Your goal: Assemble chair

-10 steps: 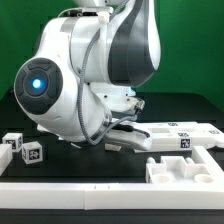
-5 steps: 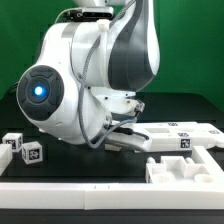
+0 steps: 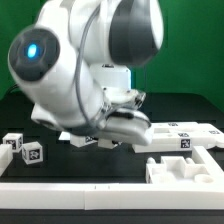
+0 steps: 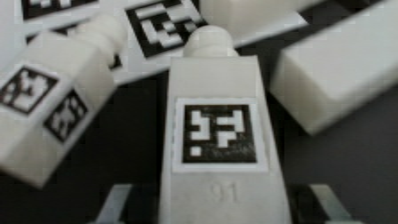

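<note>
At the front of the black table [image 3: 90, 165], a long white plastic border rail [image 3: 60, 192] is lying flat along the edge. Just behind it, at the exterior view's right, a white blocky plastic chair piece with square hollows [image 3: 185, 170] is sitting on the table. At the exterior view's left, a small white plastic block [image 3: 32, 153] and a second small block [image 3: 10, 143] are sitting close together. Each is showing a black-and-white square tag.

Behind them, the big white and grey robot arm [image 3: 75, 85] is bending low over the middle of the table, and a round blue light [image 3: 33, 52] is glowing on it. From this side the arm is partly hiding its own gripper.

The wrist view is showing the gripper [image 4: 217, 205] close up. Its two grey fingers [image 4: 118, 205] are standing partly apart, one on each side of a long white plastic chair leg with a rounded tip [image 4: 222, 110]. They are closed against the leg and are squeezing it. The leg's tag is facing the camera. A chunky tagged white piece [image 4: 54, 95] is lying just beside the leg, and a plain white block [image 4: 338, 75] is lying on its other side.

Farther back, at the exterior view's right, a flat white plastic panel with tags [image 3: 190, 133] is lying on the table. A green wall [image 3: 190, 60] is standing behind everything.
</note>
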You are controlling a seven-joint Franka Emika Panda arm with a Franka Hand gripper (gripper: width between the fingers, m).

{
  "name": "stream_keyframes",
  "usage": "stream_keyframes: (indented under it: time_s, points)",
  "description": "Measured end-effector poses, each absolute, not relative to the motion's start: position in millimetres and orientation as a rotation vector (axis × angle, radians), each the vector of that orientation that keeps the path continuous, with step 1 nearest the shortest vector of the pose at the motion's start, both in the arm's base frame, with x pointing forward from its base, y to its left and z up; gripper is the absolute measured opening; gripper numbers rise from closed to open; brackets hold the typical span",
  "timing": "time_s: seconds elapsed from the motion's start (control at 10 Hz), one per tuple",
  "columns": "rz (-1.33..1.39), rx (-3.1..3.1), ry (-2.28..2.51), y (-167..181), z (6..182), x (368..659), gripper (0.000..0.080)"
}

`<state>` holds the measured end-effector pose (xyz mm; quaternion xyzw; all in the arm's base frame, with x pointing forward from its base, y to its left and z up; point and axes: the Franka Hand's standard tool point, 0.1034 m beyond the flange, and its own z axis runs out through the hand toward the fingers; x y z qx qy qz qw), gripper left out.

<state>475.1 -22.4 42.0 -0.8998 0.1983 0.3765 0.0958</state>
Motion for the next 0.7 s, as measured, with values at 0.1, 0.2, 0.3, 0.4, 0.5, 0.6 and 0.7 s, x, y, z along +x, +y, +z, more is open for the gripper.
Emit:
stream_keyframes:
  time_s: [0.1, 0.2, 0.3, 0.4, 0.5, 0.6, 0.7]
  points:
    - [1.049, -2.689, 0.571, -18, 63.8, 489, 0.0284]
    - [0.919, -2.742, 0.562, -12, 81.5, 508, 0.0284]
    - [0.778, -2.812, 0.524, -4, 95.1, 516, 0.0284]
    - [0.701, -2.876, 0.487, 2, 90.5, 507, 0.0284]
    - [0.589, -2.903, 0.506, 1, 86.5, 511, 0.0284]
    - [0.467, -2.933, 0.512, 0, 86.8, 517, 0.0284]
    - [0.35, -2.961, 0.508, 4, 90.1, 521, 0.0285]
